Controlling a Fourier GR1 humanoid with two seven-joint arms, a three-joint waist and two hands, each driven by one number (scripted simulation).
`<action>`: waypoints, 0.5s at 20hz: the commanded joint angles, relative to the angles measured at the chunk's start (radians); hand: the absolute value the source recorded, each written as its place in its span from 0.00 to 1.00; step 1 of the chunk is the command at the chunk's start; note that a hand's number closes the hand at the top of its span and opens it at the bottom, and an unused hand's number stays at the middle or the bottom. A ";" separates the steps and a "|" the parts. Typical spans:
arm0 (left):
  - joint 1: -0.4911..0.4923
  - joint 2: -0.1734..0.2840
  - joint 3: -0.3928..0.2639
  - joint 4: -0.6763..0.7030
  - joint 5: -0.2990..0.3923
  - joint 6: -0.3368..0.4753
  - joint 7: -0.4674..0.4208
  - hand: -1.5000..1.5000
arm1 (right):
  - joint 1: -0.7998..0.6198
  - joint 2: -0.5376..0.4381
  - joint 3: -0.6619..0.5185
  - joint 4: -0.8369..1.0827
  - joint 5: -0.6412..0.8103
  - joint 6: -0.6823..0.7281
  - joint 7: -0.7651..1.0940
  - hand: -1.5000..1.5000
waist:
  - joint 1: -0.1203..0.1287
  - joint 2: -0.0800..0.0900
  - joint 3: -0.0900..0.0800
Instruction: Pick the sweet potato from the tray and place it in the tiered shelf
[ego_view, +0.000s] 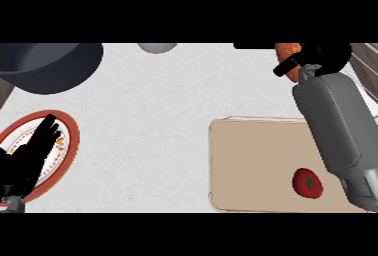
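The right hand (314, 56) is curled round the sweet potato (289, 54), carrying it up past the tray (251, 165) toward the shelf (365, 65) beside it. A tomato (308, 183) lies behind on the tray. The left hand (29, 155) rests spread over a plate (70, 145) on the pale tabletop (162, 115).

Head view, steeply down onto counter (162, 125).

The place is a kitchen. A pale, faintly marbled worktop (162, 125) carries a beige tray (251, 165) with a red tomato (308, 183) on it, a red-rimmed plate (68, 150) (partly hidden at the left edge) and a dark round pan (52, 65) at the upper left.
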 joint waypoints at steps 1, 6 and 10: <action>0.020 -0.006 0.015 0.020 0.004 -0.009 -0.014 0.50 | -0.021 0.010 -0.043 -0.144 0.007 -0.062 0.107 1.00 | -0.021 -0.006 0.000; 0.005 -0.008 0.023 0.040 -0.018 -0.005 -0.019 0.50 | -0.106 0.042 -0.041 -0.257 0.100 0.010 0.233 1.00 | -0.017 -0.005 -0.001; -0.011 0.002 0.041 0.016 -0.007 -0.031 0.001 0.50 | -0.091 0.014 -0.066 -0.330 0.142 0.057 0.214 1.00 | -0.012 -0.002 0.000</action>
